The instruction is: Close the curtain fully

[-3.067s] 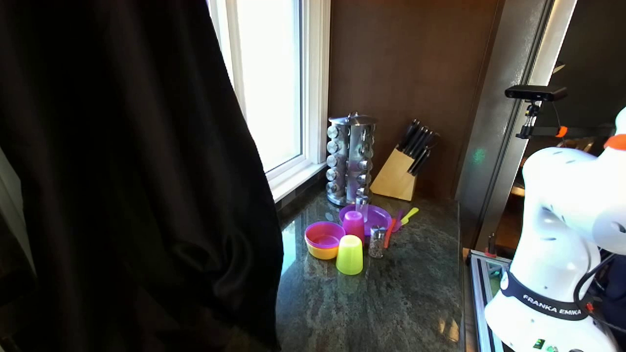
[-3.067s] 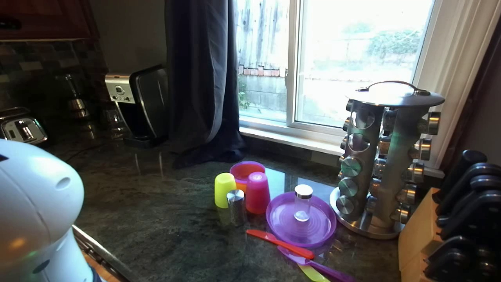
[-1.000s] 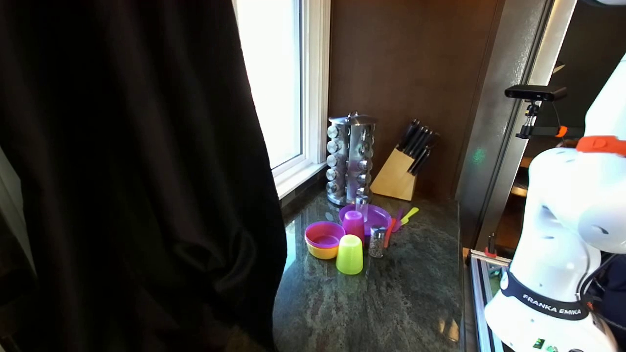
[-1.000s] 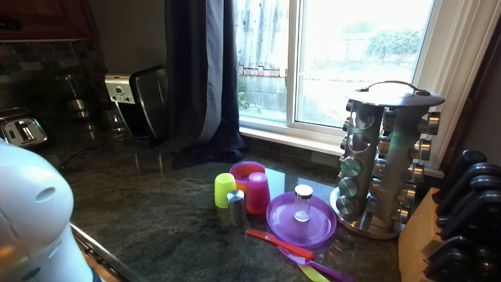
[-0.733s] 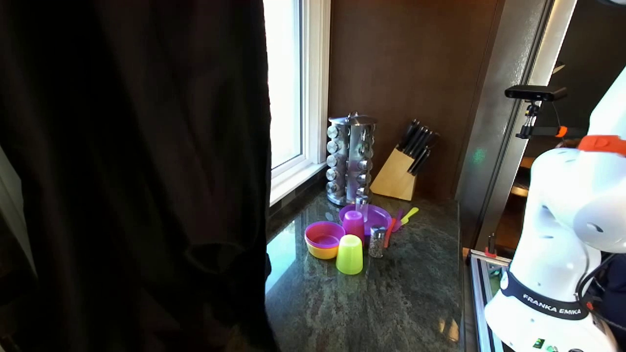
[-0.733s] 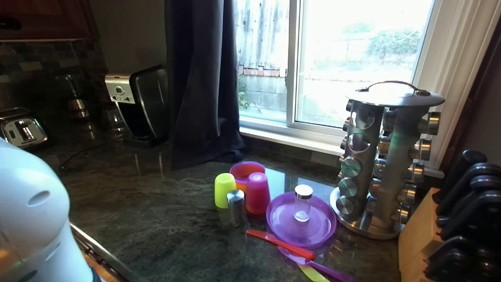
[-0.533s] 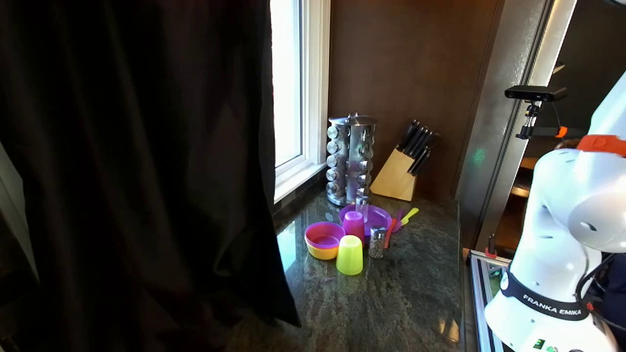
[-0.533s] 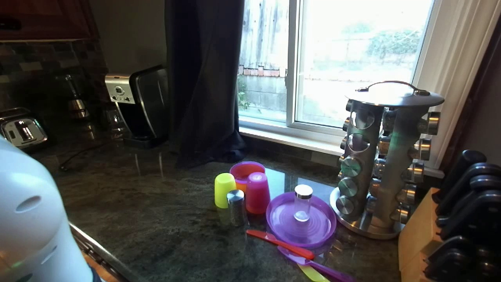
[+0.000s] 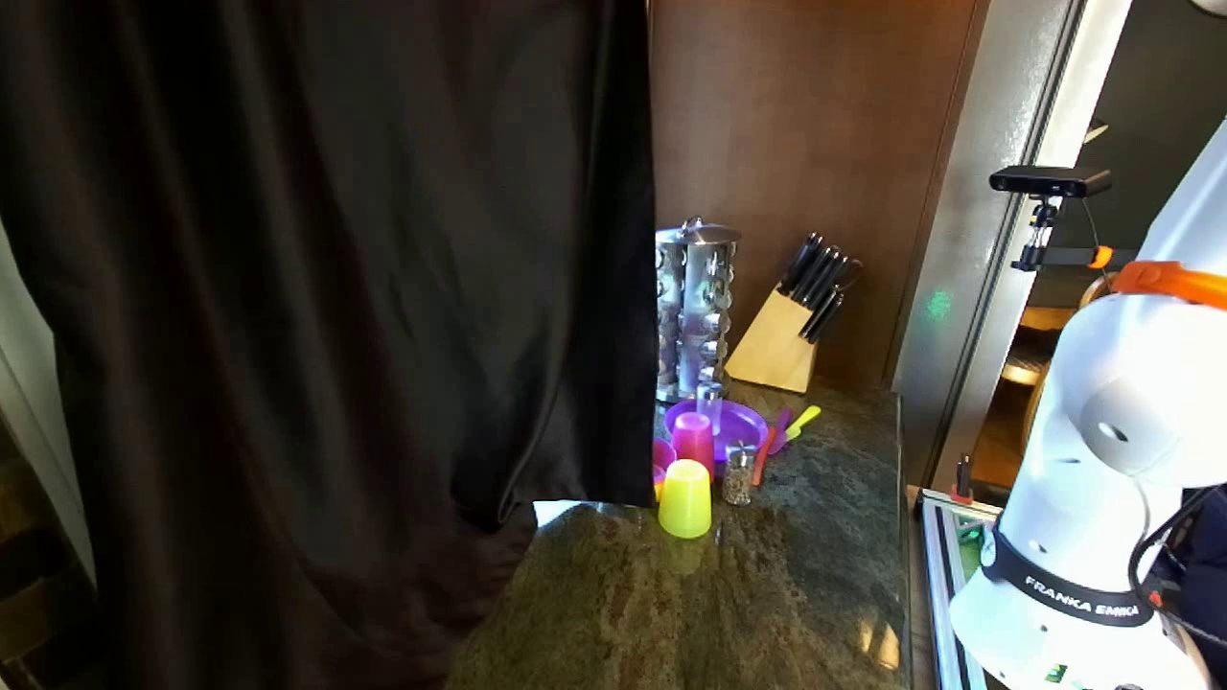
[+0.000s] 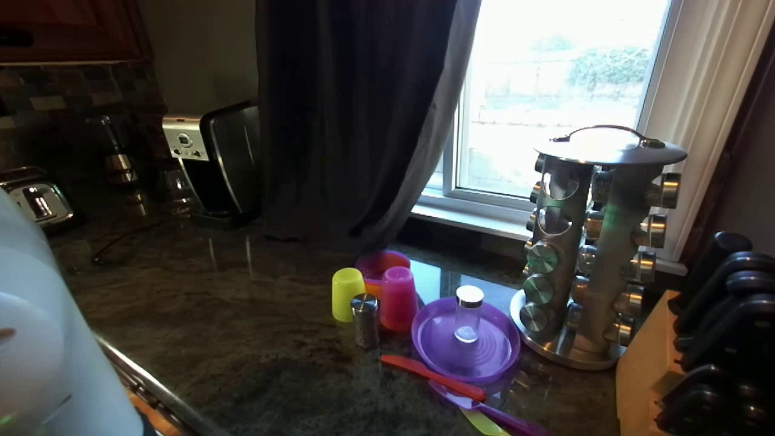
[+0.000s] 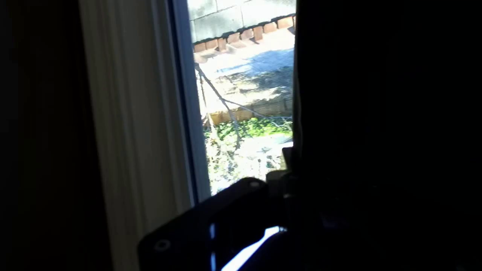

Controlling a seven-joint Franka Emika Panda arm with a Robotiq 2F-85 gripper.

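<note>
Arm [image 10: 54,339], white, well left of the curtain [image 10: 351,121] in an exterior view, only partly in frame; toaster [image 10: 37,203], chrome, well left of the curtain; coffee machine [image 10: 227,163], black and silver, just left of the curtain; curtain, black, in soft vertical folds, hung over the left part of the window [image 10: 575,72], its free edge slanting down leftward, the pane bare to its right; yellow cup [image 10: 347,297], inverted, on the counter [image 10: 254,363] before the curtain's foot; dark shaker [image 10: 365,327], upright, farther out from the curtain; bowls [image 10: 372,266], purple over orange, near the curtain's foot; pink cup [image 10: 398,303], inverted, before the curtain and slightly right; plate [image 10: 436,351], purple, right of the curtain, clear shaker [image 10: 468,315] upright on it; cutlery [image 10: 436,378], red, purple and yellow-green, overlapping, right of the curtain; rack [image 10: 614,154], steel, well right of the curtain, though its left side is hidden by the curtain's edge [image 9: 613,287] in an exterior view; block [image 10: 648,357], wooden, black-handled knives in it, farthest right of the curtain.

Wrist view, very dark: frame [image 11: 128,113], pale, left of the curtain; gripper [image 11: 290,183] at the curtain's edge; one finger [image 11: 233,207] visible, the rest lost in blackness; whether the fingers are spread, narrow or pinching cloth cannot be told.
</note>
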